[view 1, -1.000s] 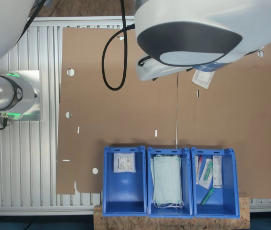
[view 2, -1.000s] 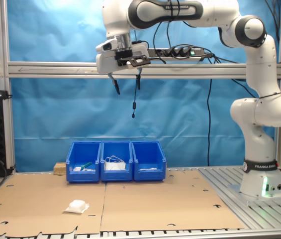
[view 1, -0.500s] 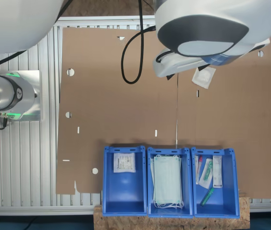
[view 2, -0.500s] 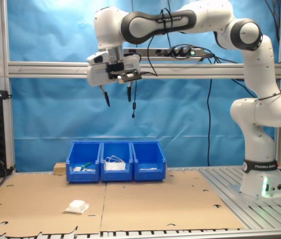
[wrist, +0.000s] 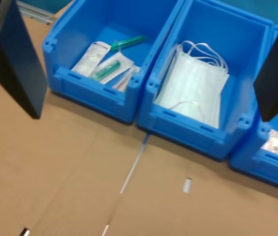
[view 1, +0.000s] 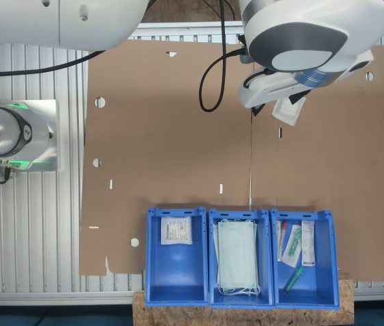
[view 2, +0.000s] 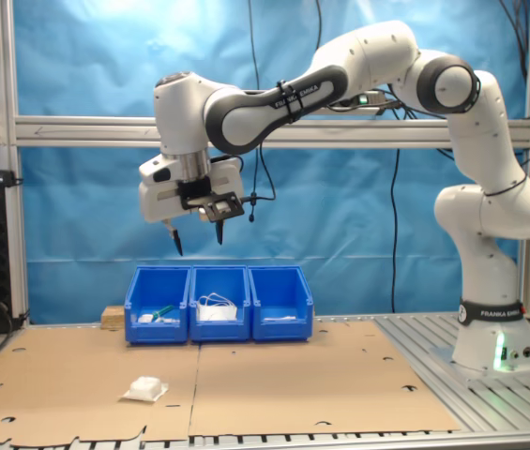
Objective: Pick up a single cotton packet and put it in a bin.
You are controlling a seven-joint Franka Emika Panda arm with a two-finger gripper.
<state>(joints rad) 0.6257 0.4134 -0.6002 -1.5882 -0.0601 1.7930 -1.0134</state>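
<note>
Packet (view 2: 144, 388): lying flat on the cardboard-covered counter (view 2: 293, 384), well apart from the three blue bins (view 2: 219, 302), toward the second exterior view's left. In the first exterior view it is showing as a white square (view 1: 289, 111) partly hidden under the arm.

Change: over the last second the arm has been swinging and lowering, carrying the jaws (view 2: 198, 237) from high above the bins to a lower point nearer the packet's side. Judged as the approach; no grasp yet.

Jaws: spread, holding nothing; both dark fingers (wrist: 15, 56) are framing the bins in the wrist view.

Orientation: packet roughly square, no clear long axis; edges sitting slightly skewed to the cardboard seam in the first exterior view.
</note>
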